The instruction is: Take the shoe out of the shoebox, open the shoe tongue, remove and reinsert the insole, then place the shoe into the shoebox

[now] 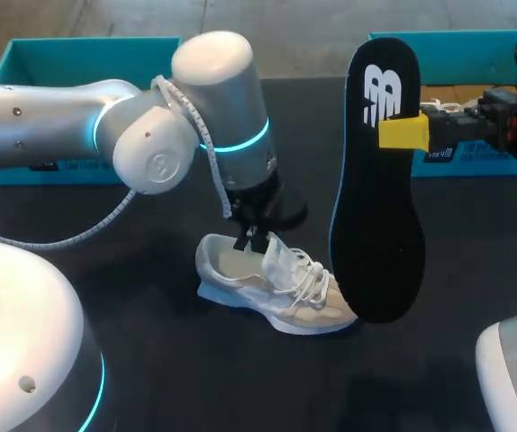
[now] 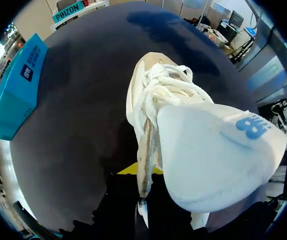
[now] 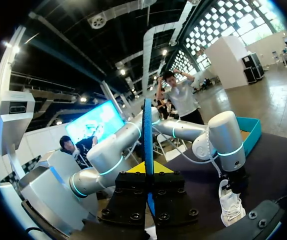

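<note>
While pinching the insole between the right gripper tips, holding it upright right of centre. Nipped tight with the left gripper on the collar of the shoe, low centre on the table. Could buckle or miss the opening going back in: long, floppy, gripped high.

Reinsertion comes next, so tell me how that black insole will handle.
The insole shows no sag in the right gripper, so probably fairly stiff. Edge-on it looks thin: likely light, and may bend when pushed into the shoe.
</note>
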Motion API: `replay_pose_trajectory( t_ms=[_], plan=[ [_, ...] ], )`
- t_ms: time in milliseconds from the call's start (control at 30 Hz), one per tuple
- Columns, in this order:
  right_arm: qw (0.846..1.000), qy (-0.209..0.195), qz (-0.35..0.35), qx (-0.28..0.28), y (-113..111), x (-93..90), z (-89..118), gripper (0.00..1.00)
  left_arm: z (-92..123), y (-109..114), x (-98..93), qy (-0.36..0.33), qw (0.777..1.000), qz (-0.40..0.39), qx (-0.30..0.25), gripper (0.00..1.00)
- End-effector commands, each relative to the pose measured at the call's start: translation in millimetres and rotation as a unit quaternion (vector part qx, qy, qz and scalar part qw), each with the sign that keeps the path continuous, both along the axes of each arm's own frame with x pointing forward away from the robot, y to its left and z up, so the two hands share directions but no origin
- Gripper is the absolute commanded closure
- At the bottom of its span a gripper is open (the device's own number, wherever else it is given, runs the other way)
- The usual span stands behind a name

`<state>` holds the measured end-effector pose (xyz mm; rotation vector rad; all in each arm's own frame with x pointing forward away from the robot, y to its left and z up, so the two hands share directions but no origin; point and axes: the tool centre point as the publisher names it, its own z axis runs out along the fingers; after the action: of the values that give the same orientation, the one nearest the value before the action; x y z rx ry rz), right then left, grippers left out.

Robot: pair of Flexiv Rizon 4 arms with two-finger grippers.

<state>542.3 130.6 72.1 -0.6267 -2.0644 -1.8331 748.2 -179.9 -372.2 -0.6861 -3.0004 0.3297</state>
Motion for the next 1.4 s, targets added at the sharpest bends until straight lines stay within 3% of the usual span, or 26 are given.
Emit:
replay_pose_trajectory(
  t_ms=[33, 367, 700, 1167, 1400],
  plan=[
    [0.999, -0.004, -0.033, 0.003, 11.4, -11.9, 0.4, 1.00, 12.3, 4.3, 1.7, 0.006, 0.999, -0.029, -0.013, 1.00],
    [0.999, -0.004, -0.033, 0.003, 11.4, -11.9, 0.4, 1.00, 40.5, 4.0, 5.4, 0.010, 0.983, -0.181, -0.034, 1.00],
    [0.999, -0.004, -0.033, 0.003, 11.4, -11.9, 0.4, 1.00, 62.3, 16.8, -4.4, 0.021, 0.926, -0.376, -0.005, 1.00],
    [0.999, -0.004, -0.033, 0.003, 11.4, -11.9, 0.4, 1.00, 39.3, 27.9, -9.5, -0.017, 0.830, -0.553, 0.063, 1.00],
    [0.999, -0.004, -0.033, 0.003, 11.4, -11.9, 0.4, 1.00, 31.5, 22.5, -11.3, -0.016, 0.812, -0.579, 0.074, 1.00]
  ],
)
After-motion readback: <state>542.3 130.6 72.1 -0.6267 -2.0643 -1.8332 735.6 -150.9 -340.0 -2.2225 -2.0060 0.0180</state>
